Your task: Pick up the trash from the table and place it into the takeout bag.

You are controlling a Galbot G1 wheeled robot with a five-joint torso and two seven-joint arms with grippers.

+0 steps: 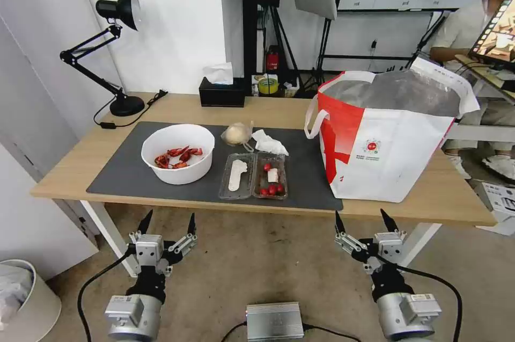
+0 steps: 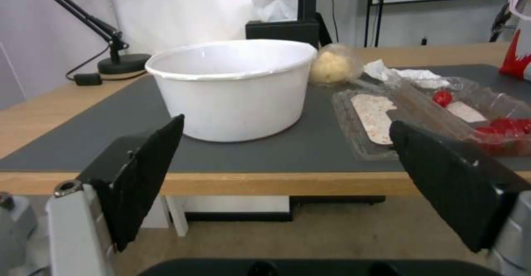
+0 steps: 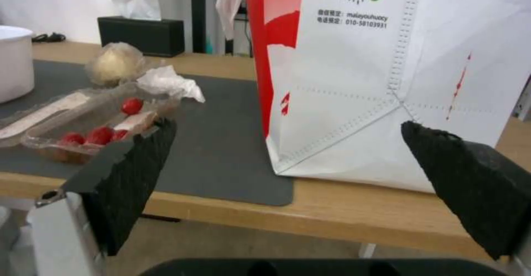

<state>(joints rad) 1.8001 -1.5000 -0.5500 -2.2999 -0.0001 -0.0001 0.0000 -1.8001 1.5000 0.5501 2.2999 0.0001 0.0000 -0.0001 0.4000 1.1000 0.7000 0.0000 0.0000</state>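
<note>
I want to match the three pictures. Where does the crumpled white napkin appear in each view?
Head view: crumpled white napkin mid-mat.
Left wrist view: upper right.
Right wrist view: left of centre.
Shared landmark: clear-plastic pale bundle beside it.

Black desk lamp (image 1: 115, 25) at the far left corner, black tissue box (image 1: 221, 94) along the back edge — white bin (image 1: 24, 304) on the floor.

Wood table (image 1: 80, 162) carries grey mat (image 1: 129, 170), desk lamp (image 1: 115, 57), black tissue box (image 1: 221, 92); bag (image 1: 386, 138) straddles mat's right edge.
</note>
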